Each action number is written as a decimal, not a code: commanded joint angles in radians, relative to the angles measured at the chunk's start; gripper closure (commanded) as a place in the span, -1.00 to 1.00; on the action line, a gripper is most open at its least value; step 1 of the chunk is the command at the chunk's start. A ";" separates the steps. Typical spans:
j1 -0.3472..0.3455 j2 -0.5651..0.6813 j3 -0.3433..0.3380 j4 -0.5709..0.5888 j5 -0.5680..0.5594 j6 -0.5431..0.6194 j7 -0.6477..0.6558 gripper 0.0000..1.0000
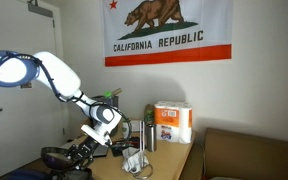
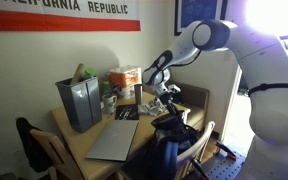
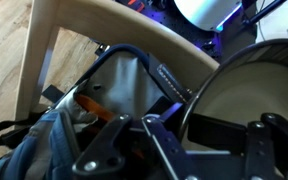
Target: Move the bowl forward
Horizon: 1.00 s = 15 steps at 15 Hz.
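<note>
The pincer sits at the rim of the bowl; it is clenched. A thin rim hold may slip, dropping the bowl beside the table.

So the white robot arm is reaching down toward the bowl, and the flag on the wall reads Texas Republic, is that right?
Not quite. The flag reads California Republic, not Texas Republic; an exterior view shows the lettering in full. The rest stands: the white arm reaches down toward the bowl.
</note>
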 commanded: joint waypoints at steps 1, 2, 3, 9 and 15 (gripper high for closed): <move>-0.016 0.016 0.009 -0.005 0.028 -0.132 -0.019 0.90; -0.017 0.030 0.007 -0.006 0.030 -0.155 -0.010 0.90; -0.019 0.046 0.004 -0.006 0.034 -0.175 0.002 0.90; -0.055 0.121 -0.023 -0.008 0.058 -0.265 0.085 0.90; -0.099 0.162 -0.073 0.014 0.094 -0.247 0.216 0.90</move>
